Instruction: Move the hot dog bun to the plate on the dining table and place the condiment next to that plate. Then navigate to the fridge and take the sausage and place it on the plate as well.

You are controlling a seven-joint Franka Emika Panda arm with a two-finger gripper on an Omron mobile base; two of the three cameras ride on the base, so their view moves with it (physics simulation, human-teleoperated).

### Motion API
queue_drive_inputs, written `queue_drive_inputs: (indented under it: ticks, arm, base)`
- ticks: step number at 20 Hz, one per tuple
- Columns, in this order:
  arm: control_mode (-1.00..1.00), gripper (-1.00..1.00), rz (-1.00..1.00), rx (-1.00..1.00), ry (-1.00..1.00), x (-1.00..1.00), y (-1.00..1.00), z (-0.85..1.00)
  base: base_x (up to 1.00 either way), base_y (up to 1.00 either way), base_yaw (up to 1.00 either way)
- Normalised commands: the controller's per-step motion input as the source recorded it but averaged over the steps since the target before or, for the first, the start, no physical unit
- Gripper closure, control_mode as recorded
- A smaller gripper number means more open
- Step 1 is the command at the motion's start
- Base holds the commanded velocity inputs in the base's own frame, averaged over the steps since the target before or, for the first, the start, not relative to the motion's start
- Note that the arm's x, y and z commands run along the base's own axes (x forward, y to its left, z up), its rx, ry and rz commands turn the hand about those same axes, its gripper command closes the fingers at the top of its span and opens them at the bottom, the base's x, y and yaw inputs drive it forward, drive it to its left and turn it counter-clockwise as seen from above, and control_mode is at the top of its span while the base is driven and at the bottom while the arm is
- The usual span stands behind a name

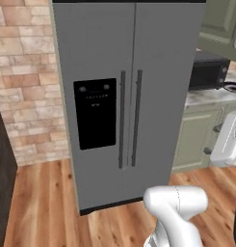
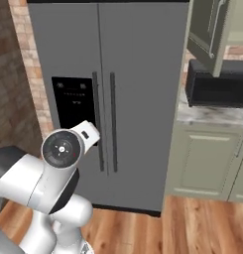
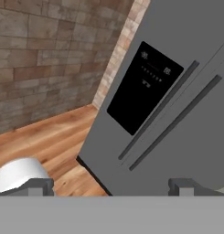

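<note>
Claw (image 3: 111,185) is hanging with its jaws standing wide, gripping nothing, its tips apart at the hand view's lower edge. Ahead of it, not touching, the fridge (image 1: 124,96) is standing shut on the wood floor (image 1: 42,207), both doors closed, black dispenser panel (image 3: 143,87) facing the claw. Farther right, a microwave (image 2: 217,84) is sitting on the counter (image 2: 212,115).

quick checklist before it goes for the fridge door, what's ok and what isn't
1. Base faces the fridge: ok.
2. Fridge doors open: not ok, both are shut.
3. Door handles unobstructed: ok.
4. Gripper open and empty: ok, fingertips stand wide apart with nothing between them.
5. Gripper at a handle: not ok, it is short of the doors.
6. Sausage located: cannot tell, the shut doors hide the inside.
</note>
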Motion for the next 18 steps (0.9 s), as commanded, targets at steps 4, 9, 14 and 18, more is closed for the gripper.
queue_drive_inputs:
  ticks: [4,9,14,18]
  arm:
    - [1.00,-1.00,0.00,0.00,0.00,0.00,0.00,0.00]
    - [1.00,-1.00,0.00,0.00,0.00,0.00,0.00,0.00]
    - [1.00,-1.00,0.00,0.00,0.00,0.00,0.00,0.00]
    - [1.00,-1.00,0.00,0.00,0.00,0.00,0.00,0.00]
  base:
    - [0.11,-0.16,0.21]
    - [-0.04,-0.24,0.14]
    - [-0.30,-0.25,0.01]
    - [-0.14,-0.25,0.02]
